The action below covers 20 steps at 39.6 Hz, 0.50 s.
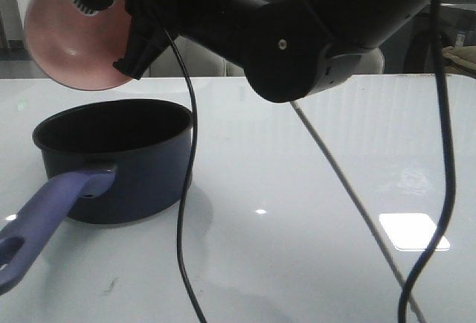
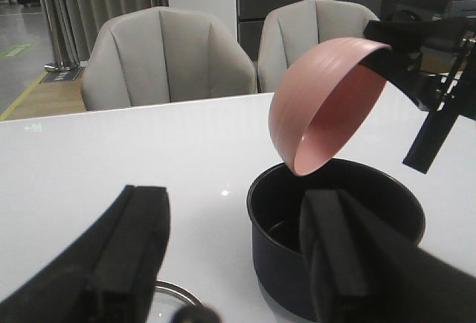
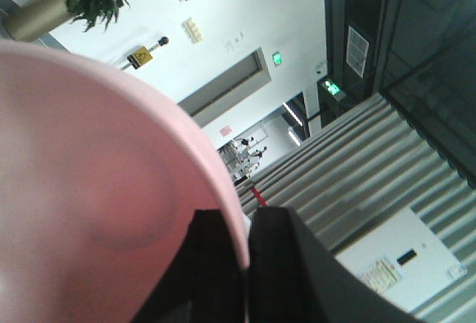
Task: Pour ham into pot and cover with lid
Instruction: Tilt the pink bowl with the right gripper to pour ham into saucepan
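The right gripper [image 1: 126, 36] is clamped on the rim of a pink bowl [image 1: 71, 36], one finger inside the wall and one outside, as the right wrist view shows. The bowl is held in the air, tipped steeply on its side, directly above the far edge of the pot [image 1: 119, 159]. In the left wrist view the bowl's lowest lip hangs just over the pot's rim, with its open mouth turned down toward the black inside; the two do not touch.

The pot stands upright on the white table [image 1: 312, 189], toward the robot's left, its long lavender handle [image 1: 52, 215] pointing toward the near left corner.

No ham can be made out in any view; the pot's inside is too dark to tell, and the part of the bowl's inside that shows looks bare.

The left gripper [image 2: 234, 256] hovers low beside the pot, its two black fingers spread wide apart and holding nothing. Just beneath it, a curved steel rim of the lid [image 2: 175, 293] lies on the table near the pot.
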### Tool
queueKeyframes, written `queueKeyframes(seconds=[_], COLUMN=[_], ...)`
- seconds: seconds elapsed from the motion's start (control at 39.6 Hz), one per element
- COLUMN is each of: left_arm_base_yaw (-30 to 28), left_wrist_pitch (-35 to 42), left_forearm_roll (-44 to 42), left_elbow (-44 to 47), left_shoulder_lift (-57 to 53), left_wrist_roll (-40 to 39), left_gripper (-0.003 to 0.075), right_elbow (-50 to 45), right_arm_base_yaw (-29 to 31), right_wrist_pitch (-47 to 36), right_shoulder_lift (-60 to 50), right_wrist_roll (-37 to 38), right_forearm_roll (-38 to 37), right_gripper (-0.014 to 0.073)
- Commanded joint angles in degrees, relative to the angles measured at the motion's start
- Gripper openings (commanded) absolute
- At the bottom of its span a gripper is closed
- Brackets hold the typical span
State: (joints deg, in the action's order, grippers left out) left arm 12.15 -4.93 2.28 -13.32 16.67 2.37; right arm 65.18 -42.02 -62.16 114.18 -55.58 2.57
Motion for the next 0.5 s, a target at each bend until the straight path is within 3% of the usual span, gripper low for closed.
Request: queueKeyframes(seconds=[0.0,0.13,0.28,0.38,0.48], left_arm_base_yaw=[0.47,0.47,0.47,0.47,0.47], left_wrist_pitch=[3.93,3.93,3.93,3.93,3.93], left_forearm_roll=[0.19,0.19,0.19,0.19,0.19], left_elbow=[-1.64,-1.64,-1.64,-1.64,-1.64], left_shoulder_lift=[0.21,0.21,0.21,0.21,0.21], left_wrist_roll=[-0.07,-0.07,-0.07,-0.07,-0.07], left_gripper=[0.043,0.043,0.043,0.043,0.043], right_elbow=[1.27,1.27,1.27,1.27,1.27], right_arm_base_yaw=[0.14,0.14,0.14,0.7,3.96], right_wrist_pitch=[-6.07,-5.36,-1.36,6.36,21.32], right_shoulder_lift=[-3.99,-5.42,-8.65,-12.39,-17.15], right_wrist_roll=[4.26,11.24,12.03,11.96,11.85], right_forearm_roll=[4.39,13.81,28.35,37.8,44.29], right_gripper=[0.0143,0.0143,0.0143,0.0143,0.0143])
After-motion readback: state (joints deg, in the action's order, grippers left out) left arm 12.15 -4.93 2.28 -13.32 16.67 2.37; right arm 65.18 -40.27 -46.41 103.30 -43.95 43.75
